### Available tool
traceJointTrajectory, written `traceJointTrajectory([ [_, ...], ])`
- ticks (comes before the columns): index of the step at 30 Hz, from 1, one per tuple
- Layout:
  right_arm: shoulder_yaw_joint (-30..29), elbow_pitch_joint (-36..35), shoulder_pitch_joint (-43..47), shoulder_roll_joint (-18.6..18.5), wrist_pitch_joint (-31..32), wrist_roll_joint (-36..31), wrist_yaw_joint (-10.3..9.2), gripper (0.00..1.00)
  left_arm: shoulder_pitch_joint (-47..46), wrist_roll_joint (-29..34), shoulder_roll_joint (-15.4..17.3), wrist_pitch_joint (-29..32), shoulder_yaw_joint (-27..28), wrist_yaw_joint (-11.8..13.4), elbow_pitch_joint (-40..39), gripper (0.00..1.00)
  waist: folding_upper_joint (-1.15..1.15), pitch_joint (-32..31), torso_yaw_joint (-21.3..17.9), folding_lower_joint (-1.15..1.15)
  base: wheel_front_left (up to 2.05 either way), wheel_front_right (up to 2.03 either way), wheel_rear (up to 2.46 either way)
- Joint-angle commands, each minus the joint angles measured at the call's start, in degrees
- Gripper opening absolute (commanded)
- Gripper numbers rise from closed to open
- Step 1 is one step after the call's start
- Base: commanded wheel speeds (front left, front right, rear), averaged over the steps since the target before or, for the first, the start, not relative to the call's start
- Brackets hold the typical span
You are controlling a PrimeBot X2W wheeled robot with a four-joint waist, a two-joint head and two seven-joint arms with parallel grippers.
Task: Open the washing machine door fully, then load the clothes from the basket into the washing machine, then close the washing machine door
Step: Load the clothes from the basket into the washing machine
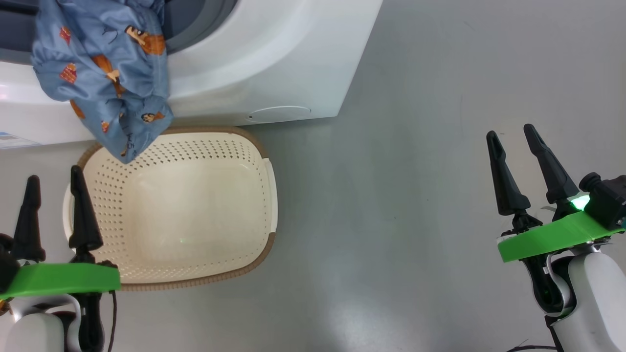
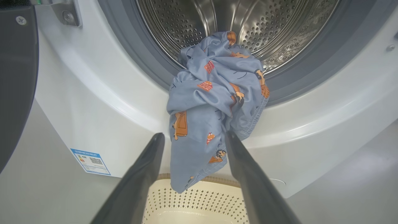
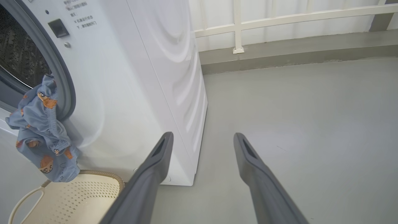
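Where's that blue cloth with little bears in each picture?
Head view: the soft light blue bear-print garment, upper left, draped out of the white washing machine.
Left wrist view: the garment, centre, hanging from the opening.
Right wrist view: the garment, left edge.
Shared landmark: the cream perforated plastic basket beneath its hanging end.

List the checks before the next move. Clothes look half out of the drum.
1. The washing machine door open: ok, it stands aside at the left of the left wrist view. Fully open: cannot tell.
2. The basket emptied: ok.
3. The clothes inside the drum: not ok, they drape over the grey seal and hang down the front above the basket.
4. The left pincer free: ok, open, holding nothing, pointed at the clothes.
5. The right pincer free: ok, open, over the floor beside the washing machine.
6. Path for shutting the door: likely not ok, the clothes cross the seal.
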Motion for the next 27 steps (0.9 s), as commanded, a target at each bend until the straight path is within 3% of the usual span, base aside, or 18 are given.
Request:
traceJointTrajectory([
  [1,1.2,-1.3,2.2,-0.5,-0.3,0.1,0.48,1.00,1.3,0.4,1.0,-0.4,1.6,-0.1,-1.5,1.00,0.00,0.0,-0.1,0.00,0.00,0.00,0.00],
  [8,1.6,-1.4,1.8,0.0,-0.3,0.1,0.48,1.00,-1.0,-1.2,2.0,-0.4,-0.2,-0.1,2.1,1.00,0.00,0.7,-0.7,0.00,0.00,0.00,0.00],
  [27,2.9,-1.2,-1.0,2.8,-0.3,0.3,0.48,1.00,-17.1,-6.5,8.6,-0.4,-7.5,-0.1,22.6,1.00,0.00,4.4,-4.7,0.00,0.00,0.00,0.00],
])
